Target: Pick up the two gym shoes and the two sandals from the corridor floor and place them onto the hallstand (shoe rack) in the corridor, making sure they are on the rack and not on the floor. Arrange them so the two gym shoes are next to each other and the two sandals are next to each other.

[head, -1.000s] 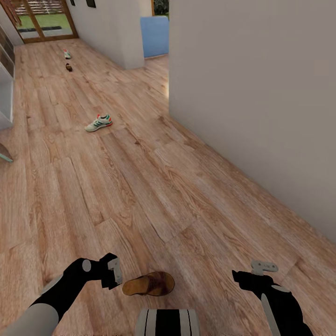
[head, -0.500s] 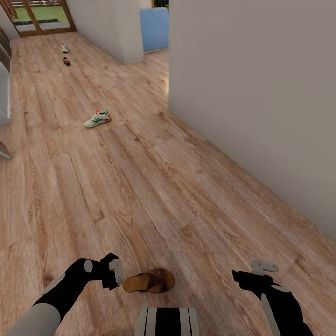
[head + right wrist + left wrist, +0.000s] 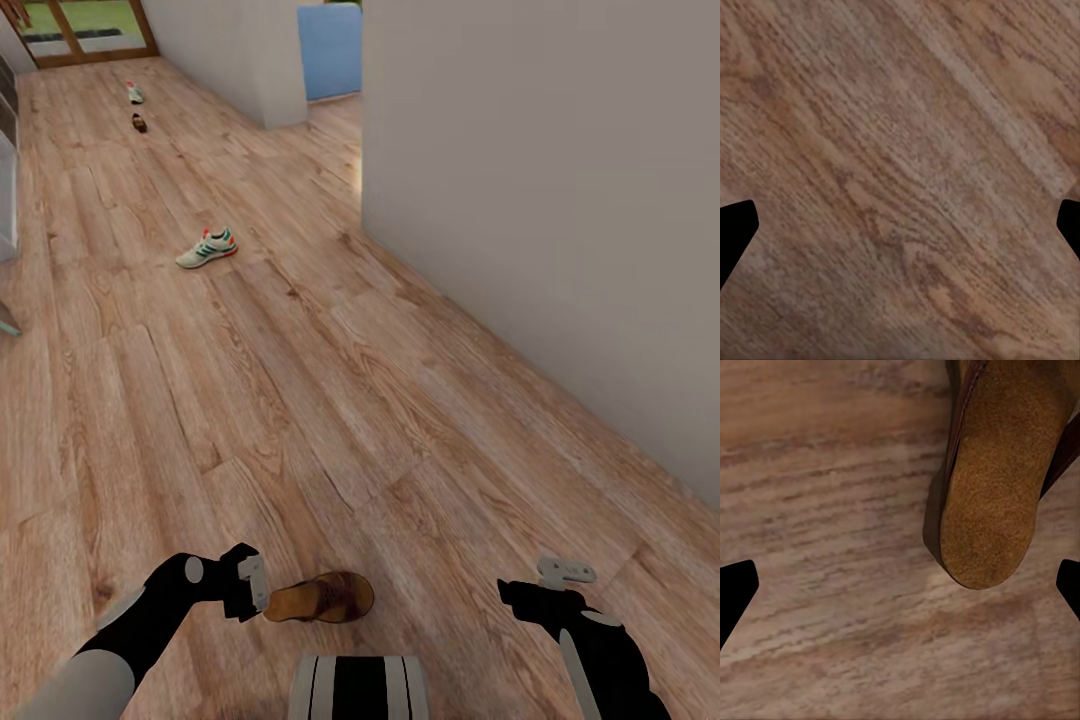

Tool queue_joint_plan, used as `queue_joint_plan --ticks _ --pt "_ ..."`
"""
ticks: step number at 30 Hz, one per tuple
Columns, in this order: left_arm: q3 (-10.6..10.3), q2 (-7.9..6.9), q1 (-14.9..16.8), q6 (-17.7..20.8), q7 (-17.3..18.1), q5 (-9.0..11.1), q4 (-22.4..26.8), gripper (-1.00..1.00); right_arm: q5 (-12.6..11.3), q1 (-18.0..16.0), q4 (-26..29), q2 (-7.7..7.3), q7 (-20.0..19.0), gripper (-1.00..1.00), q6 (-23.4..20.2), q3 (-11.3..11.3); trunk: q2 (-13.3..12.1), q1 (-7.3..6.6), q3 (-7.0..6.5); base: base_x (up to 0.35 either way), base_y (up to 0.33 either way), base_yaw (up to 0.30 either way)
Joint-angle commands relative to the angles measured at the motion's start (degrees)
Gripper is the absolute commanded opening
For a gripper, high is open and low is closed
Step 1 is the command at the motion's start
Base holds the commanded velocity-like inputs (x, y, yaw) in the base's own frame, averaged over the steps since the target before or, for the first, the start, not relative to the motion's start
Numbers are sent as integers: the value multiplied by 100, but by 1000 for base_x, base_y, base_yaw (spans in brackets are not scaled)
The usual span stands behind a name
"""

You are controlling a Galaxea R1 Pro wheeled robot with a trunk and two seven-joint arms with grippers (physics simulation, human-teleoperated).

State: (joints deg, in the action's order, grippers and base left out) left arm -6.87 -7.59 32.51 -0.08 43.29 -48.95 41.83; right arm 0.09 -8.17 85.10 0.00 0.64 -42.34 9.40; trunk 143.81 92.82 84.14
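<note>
Head view | plank floor (image 3: pixel 330 380), grey wall (image 3: pixel 560 200) | sandal (image 3: pixel 320 598) beside left claw (image 3: pixel 256 588), spread | right claw (image 3: pixel 560 578) seemingly spread

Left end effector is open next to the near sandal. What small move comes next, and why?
Probably ease the left end effector toward the sandal so its heel sits midway between the fingers, then close. In the left wrist view the heel lies off to one side on the floor, ungrasped.

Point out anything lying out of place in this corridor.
Four shoes lie scattered on the corridor floor: a sandal beside the left gripper, a gym shoe farther down, and a second sandal and gym shoe near the far door. Neither pair lies together.
</note>
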Motion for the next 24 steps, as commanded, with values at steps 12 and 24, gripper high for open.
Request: queue_joint_plan --ticks 12,24 --pt "-16 -5 1 0 12 -27 10 100 0 -1 7 0 7 100 -29 0 1 -1 71 0 0 -119" --pt "-16 -5 1 0 8 -27 7 100 0 0 7 -2 7 100 -29 0 1 -1 133 0 0 -22"
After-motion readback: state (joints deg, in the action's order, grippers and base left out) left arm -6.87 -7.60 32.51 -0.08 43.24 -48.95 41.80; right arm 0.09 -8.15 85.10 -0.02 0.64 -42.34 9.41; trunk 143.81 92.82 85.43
